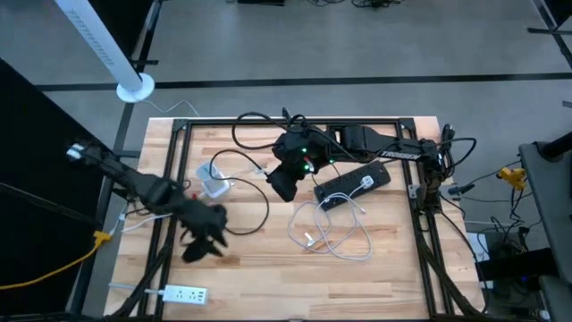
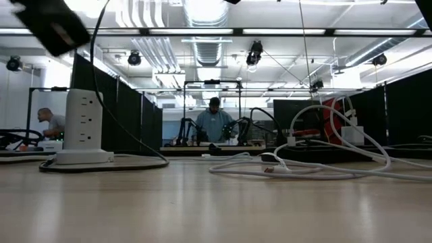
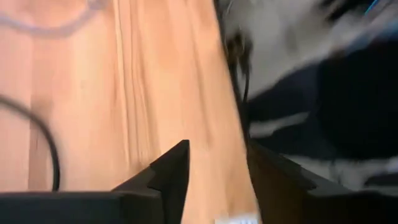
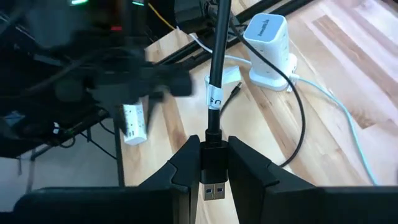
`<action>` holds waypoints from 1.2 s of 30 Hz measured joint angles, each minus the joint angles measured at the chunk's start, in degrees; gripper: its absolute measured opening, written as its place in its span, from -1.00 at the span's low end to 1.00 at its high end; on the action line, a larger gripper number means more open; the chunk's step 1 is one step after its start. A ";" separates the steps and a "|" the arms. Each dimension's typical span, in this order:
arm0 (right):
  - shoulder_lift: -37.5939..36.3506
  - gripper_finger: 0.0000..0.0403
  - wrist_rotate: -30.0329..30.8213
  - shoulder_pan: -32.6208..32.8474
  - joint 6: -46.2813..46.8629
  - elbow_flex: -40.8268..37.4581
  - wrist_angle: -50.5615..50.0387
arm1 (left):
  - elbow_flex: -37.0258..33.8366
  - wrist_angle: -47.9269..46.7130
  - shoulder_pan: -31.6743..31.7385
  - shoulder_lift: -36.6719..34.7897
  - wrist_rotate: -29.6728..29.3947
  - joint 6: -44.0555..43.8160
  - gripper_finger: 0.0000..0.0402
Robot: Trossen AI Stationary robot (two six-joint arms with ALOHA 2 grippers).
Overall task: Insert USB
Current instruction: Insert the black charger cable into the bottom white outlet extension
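Note:
My right gripper (image 4: 214, 155) hangs above the table's middle (image 1: 286, 179) and is shut on a black USB plug (image 4: 212, 163). The plug's black cable (image 4: 217, 62) runs away from the fingers, and its metal connector (image 4: 214, 190) points back toward the wrist. A white charging tower (image 4: 268, 40) (image 1: 213, 183) stands upright on its base left of that gripper (image 2: 81, 125). My left gripper (image 3: 217, 180) is open over bare wood near the table's left near part (image 1: 204, 240), touching nothing. My right gripper pinches the USB plug's black housing (image 4: 212, 149) between its two fingers, one on each side. The plug lies along the fingers with its metal connector toward the wrist and is lifted clear of the table. Its cable runs onward past the fingertips.
A black power strip (image 1: 353, 183) lies right of the right gripper, with a loose white cable (image 1: 331, 231) (image 2: 304, 162) coiled in front of it. A white power strip (image 1: 183, 293) lies at the near left edge. A black cable (image 1: 255, 210) loops beside the tower. People stand beyond the table.

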 joint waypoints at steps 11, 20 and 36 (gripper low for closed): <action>0.00 -0.74 -0.29 1.57 -7.34 0.00 -0.14 | 12.92 -17.14 -25.60 11.83 -3.34 -18.57 -0.55; 0.00 -0.74 1.09 4.69 -13.32 -0.15 -3.29 | 14.39 -18.41 -32.00 22.54 2.53 -30.35 -0.30; -0.85 -0.74 2.98 8.31 -16.10 -0.26 -9.40 | 14.30 -16.61 -32.51 36.96 5.78 -31.24 0.51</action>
